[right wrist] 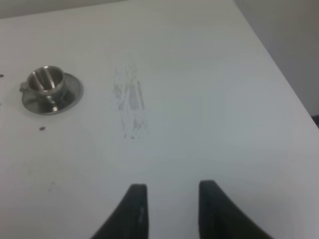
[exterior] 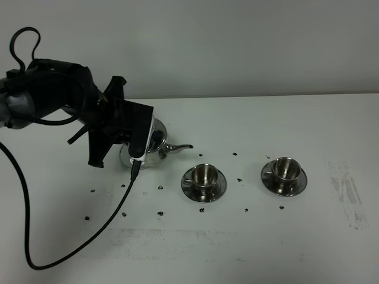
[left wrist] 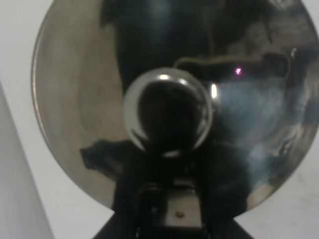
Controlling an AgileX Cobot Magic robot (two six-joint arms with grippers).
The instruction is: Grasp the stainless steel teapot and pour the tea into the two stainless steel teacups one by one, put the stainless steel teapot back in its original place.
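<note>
The stainless steel teapot (exterior: 159,141) is held off the table left of centre, its spout pointing right toward the nearer teacup (exterior: 205,174). The second teacup (exterior: 285,169) sits farther right (right wrist: 46,80); each is on a saucer. My left gripper (exterior: 131,141) is over the teapot's handle side and shut on it. In the left wrist view the lid (left wrist: 75,99) and its knob (left wrist: 167,112) fill the frame, with the gripper (left wrist: 167,211) dark at the edge. My right gripper (right wrist: 169,191) hovers over bare table, its fingers (right wrist: 135,204) a little apart and empty. The original place is hidden.
Black specks (exterior: 160,188) dot the white table around the teapot and cups. A grey smudge (exterior: 349,195) marks the right side (right wrist: 130,107). A black cable (exterior: 26,225) loops over the table's left part. The table's edge (right wrist: 279,74) runs beside the right gripper.
</note>
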